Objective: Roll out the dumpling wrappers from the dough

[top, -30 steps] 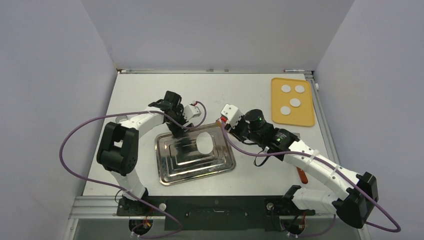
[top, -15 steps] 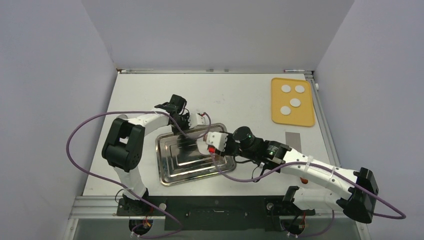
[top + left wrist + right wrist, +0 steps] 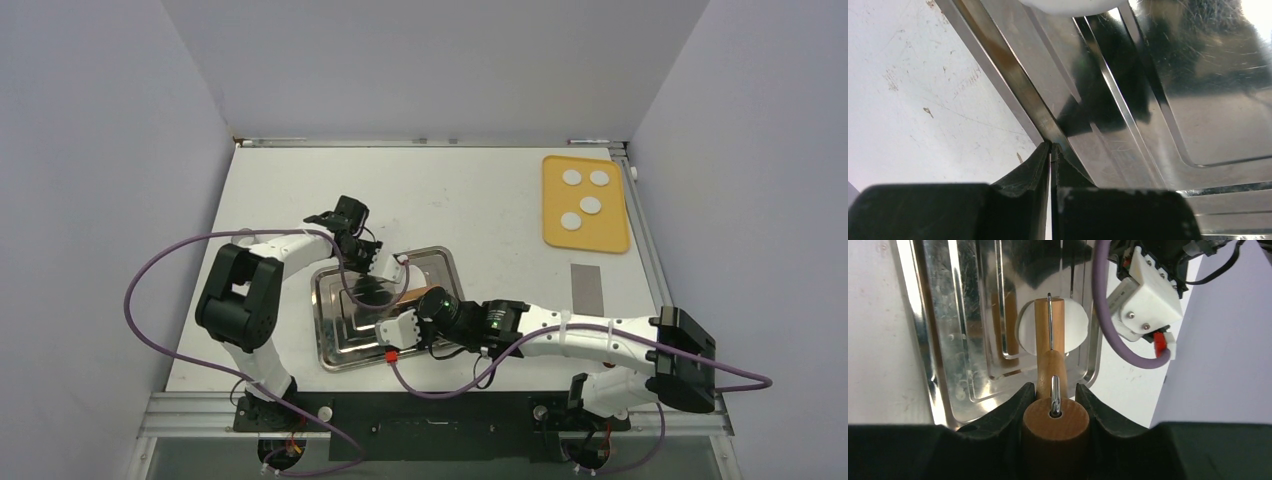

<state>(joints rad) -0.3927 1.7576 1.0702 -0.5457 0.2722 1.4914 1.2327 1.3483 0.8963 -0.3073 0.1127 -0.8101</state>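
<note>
Wooden rolling pin (image 3: pixel 1052 367) clamped in right gripper (image 3: pixel 1054 390) over dough (image 3: pixel 1075 330), left gripper (image 3: pixel 1050 150) pinching tray (image 3: pixel 1158 100) at 12 o'clock; four wrappers (image 3: pixel 591 205) seemingly done at 2 o'clock, one pending.

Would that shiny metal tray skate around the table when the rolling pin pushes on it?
Probably, if left free: the metal tray looks thin and polished on a smooth tabletop. It seems light too, so the left gripper, jaws apparently shut on its rim, likely steadies it. Its stepped floor suggests it should be stiff under the rolling pin.

wrappers (image 3: pixel 572 177) x4, tray (image 3: pixel 335 350) x1, pin (image 3: pixel 1052 370) x1
</note>
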